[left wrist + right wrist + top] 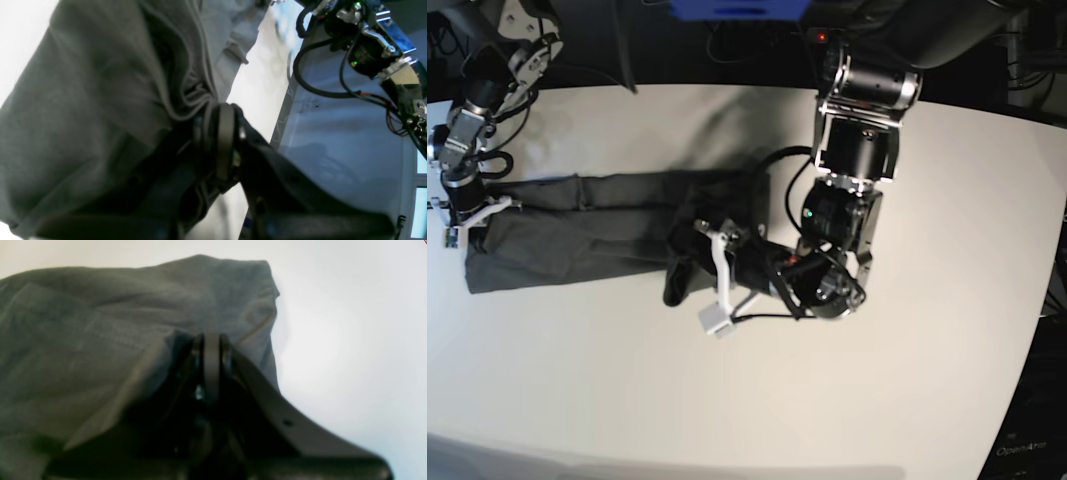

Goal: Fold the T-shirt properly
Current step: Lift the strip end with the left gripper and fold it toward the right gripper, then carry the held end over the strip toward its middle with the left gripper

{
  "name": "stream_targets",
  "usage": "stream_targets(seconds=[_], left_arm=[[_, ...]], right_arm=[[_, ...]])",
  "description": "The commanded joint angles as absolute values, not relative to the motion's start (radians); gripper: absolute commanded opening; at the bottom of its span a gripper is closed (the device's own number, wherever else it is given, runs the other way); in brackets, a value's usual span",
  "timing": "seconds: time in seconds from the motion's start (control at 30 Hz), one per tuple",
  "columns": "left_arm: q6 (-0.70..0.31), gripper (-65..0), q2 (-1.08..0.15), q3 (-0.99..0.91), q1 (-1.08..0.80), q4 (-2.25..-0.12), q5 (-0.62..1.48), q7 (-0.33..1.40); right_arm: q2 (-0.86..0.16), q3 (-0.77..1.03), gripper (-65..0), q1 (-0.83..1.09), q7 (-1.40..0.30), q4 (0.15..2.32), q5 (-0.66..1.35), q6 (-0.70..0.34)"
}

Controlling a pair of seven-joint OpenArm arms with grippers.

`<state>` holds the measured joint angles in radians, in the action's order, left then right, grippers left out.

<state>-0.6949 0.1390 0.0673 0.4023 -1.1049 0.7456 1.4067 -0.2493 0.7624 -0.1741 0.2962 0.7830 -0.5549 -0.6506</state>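
Soft grey T-shirt (pixel 577 235) stretched between two closed grippers on the white table (pixel 907 380).

It lies in a long band across the table's far left. The right gripper (pixel 211 350) is clamped on its outer end, and the left gripper (pixel 213 130) pinches a bunched edge near the middle. The cotton looks light and limp: it will likely sag and crease between holds and drag rather than slide. Seams and hems seem the surest places to hold.
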Motion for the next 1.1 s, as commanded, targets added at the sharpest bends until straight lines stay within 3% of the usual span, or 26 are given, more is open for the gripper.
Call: stream_targets(seconds=[0.0,0.47,1.07], left_arm=[[-0.698,-62.8,0.154,0.067,0.429,-1.118,0.776,1.396],[-0.698,-62.8,0.157,0.068,0.444,-0.983,0.776,1.314],[-0.698,-62.8,0.157,0.11,0.464,-0.975,0.842,1.244]], right_arm=[[-0.225,0.75,-64.7,-0.159,0.122,0.759,-0.671,-0.698],[-0.214,0.748,-64.7,-0.153,0.122,0.759,-0.673,-0.698],[-0.214,0.746,-64.6,-0.151,0.122,0.759,-0.673,-0.698]])
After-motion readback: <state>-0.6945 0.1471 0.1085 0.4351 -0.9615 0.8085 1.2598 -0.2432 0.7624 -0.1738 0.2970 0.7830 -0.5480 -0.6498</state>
